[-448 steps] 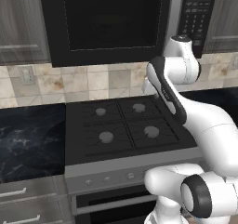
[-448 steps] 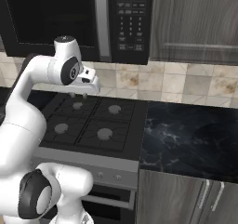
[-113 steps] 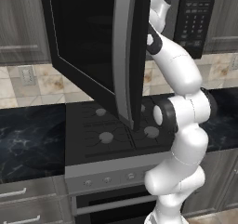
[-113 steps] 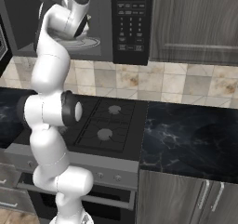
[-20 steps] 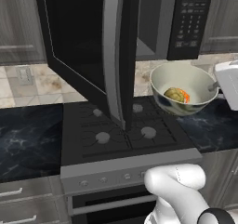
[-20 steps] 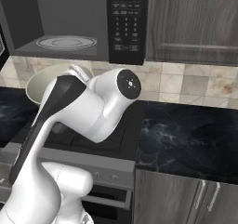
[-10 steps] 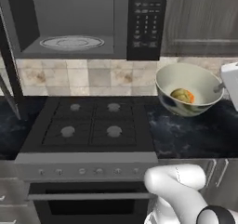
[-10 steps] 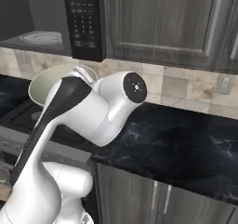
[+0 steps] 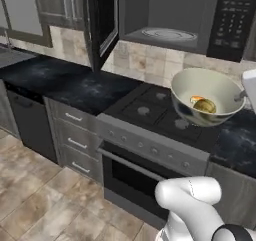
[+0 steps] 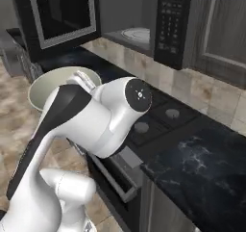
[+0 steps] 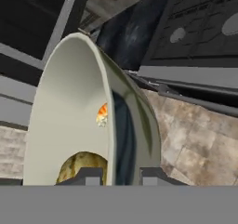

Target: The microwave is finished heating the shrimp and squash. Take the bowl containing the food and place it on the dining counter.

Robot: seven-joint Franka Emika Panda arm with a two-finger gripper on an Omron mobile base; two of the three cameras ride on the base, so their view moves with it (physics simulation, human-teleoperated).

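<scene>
Kitchen: stovetop (image 9: 165, 116), microwave (image 9: 172, 16), grey cabinets (image 9: 75, 135).

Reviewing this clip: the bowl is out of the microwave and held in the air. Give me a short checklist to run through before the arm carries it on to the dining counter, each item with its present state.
1. Grip on the bowl: ok. In the hand view the gripper has one fingertip on each side of the bowl's wall at the rim.
2. Food on board: ok. The shrimp and the squash lie at the bottom of the bowl.
3. Bowl level: ok in the left base view, where the opening faces up with a slight tilt.
4. Bowl free of the microwave: ok. It hangs below and in front of the cavity, over the floor in front of the stove.
5. Microwave door: not ok, it stands open.
6. Dining counter located: cannot tell.
</scene>
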